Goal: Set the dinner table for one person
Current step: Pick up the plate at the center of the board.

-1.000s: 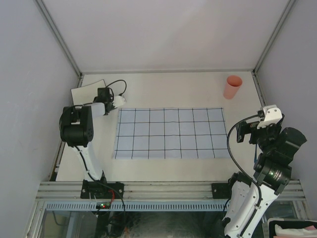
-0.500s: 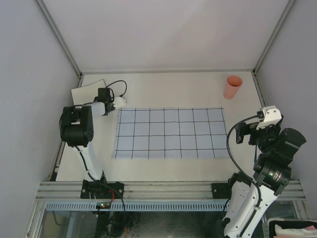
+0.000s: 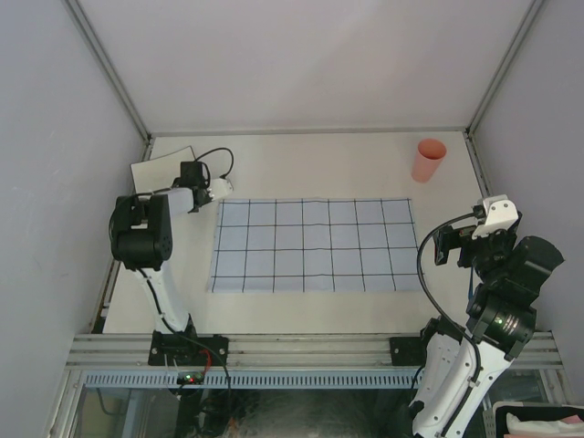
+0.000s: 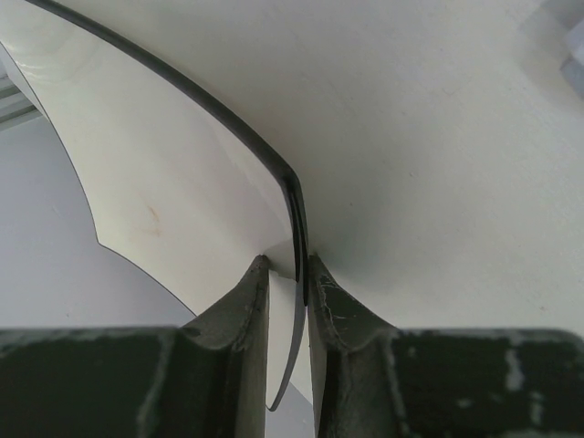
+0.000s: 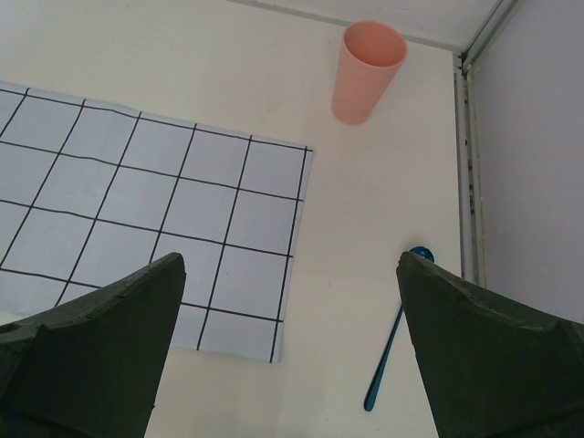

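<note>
The off-white dinner table (image 3: 310,164) carries a white square plate with a dark rim (image 3: 162,165) at its far left corner. My left gripper (image 3: 193,173) is shut on the plate's right edge. In the left wrist view the rim (image 4: 294,205) runs between the fingers of that gripper (image 4: 287,265). My right gripper (image 3: 444,244) is open and empty above the table's right side. In the right wrist view it (image 5: 290,265) hangs above a pink cup (image 5: 369,71) and a blue spoon (image 5: 394,333). The cup (image 3: 428,160) stands upright at the far right.
A light-blue cloth with a dark grid (image 3: 310,245) lies flat in the middle of the table; its right edge shows in the right wrist view (image 5: 137,201). Grey rails and pale walls (image 3: 493,82) close in the table. The spoon lies near the right rail (image 5: 467,182).
</note>
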